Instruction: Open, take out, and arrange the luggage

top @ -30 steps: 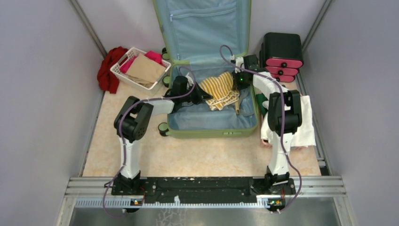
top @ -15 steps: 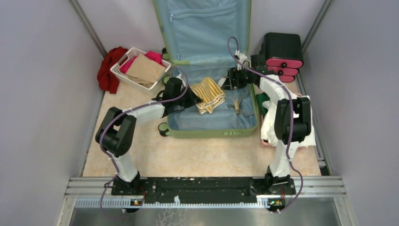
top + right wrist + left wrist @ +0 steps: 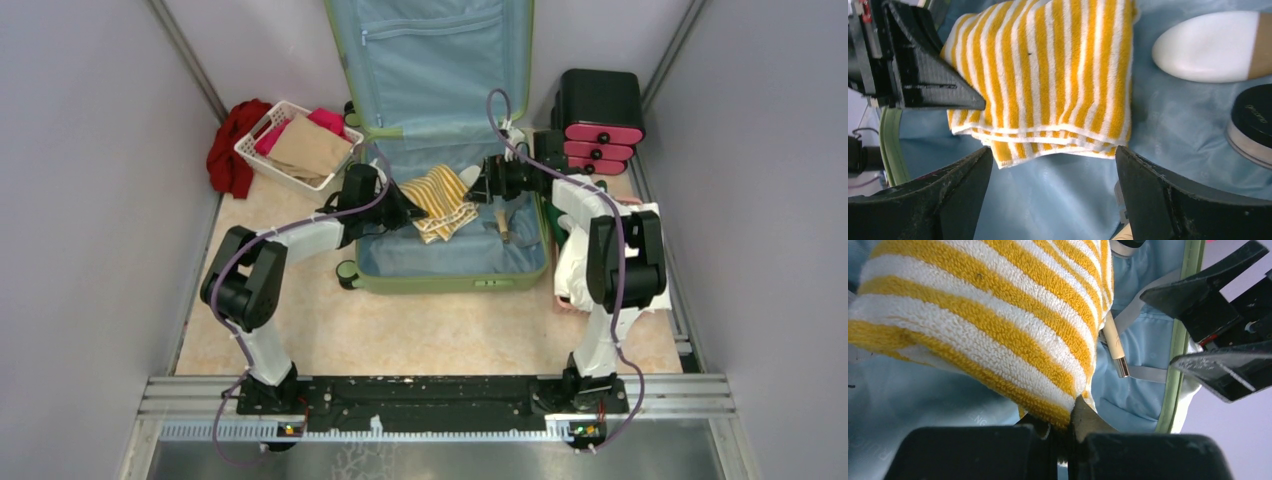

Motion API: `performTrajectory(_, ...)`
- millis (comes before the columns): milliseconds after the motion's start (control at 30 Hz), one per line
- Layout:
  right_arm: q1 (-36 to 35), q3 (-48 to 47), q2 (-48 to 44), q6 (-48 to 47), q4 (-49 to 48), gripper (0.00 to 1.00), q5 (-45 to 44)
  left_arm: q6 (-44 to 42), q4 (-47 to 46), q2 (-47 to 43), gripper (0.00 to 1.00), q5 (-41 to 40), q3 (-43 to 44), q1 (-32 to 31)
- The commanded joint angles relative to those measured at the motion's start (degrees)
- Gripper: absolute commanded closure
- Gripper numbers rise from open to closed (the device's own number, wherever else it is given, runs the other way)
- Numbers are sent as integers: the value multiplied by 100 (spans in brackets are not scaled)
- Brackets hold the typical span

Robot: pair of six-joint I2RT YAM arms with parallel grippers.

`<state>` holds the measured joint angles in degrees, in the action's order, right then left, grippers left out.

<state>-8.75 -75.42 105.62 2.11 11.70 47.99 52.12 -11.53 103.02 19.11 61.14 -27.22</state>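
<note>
Well, the luggage (image 3: pixel 450 284) lies open on the table between the two arms, its lid propped upright at the far side, so the opening part looks done. Inside it, a yellow-and-white striped towel (image 3: pixel 440 200) is pinched at one edge by the left gripper (image 3: pixel 1066 432), whose fingers are clamped tight on the cloth and seem to hold it bunched up off the blue lining. The right gripper (image 3: pixel 1054 152) hovers just beside the towel's other edge, fingers spread wide and gripping nothing. Around the towel I can make out a white oval object (image 3: pixel 1208 47), a round black-lidded jar (image 3: pixel 1254 122) and a slim cream tube (image 3: pixel 1114 347), all yet to come out. A white basket (image 3: pixel 258 127) to the left holds folded clothes, and a white cloth (image 3: pixel 655 250) lies to the right of the luggage. I'd judge the unpacking roughly partway, with arranging mostly ahead.
</note>
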Motion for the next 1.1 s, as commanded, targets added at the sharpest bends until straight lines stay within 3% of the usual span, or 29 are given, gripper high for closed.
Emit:
performTrajectory(0,1,-164,95,728,-615,8,-391,-336,34,-106,100,88,17,56)
performTrajectory(233,-194,-1083,1131,720,140,10,-729,-310,-67,61,100,248,-331,99)
performTrajectory(400,-472,-1166,1361,536,448,19,-1012,-294,-106,95,100,378,-375,94)
performTrajectory(500,-551,-1111,1414,553,456,37,-951,-298,-128,86,100,411,-375,97)
performTrajectory(633,-574,-1068,1452,631,356,46,-731,-305,-149,52,100,431,-347,97)
performTrajectory(767,-574,-1122,1392,623,359,79,-517,-372,-136,35,100,499,-229,95)
performTrajectory(867,-545,-1106,983,360,381,96,-682,-517,27,-64,100,516,-39,97)
performTrajectory(1067,-505,-1004,-495,-334,519,100,-1297,-782,201,-496,100,533,350,63)
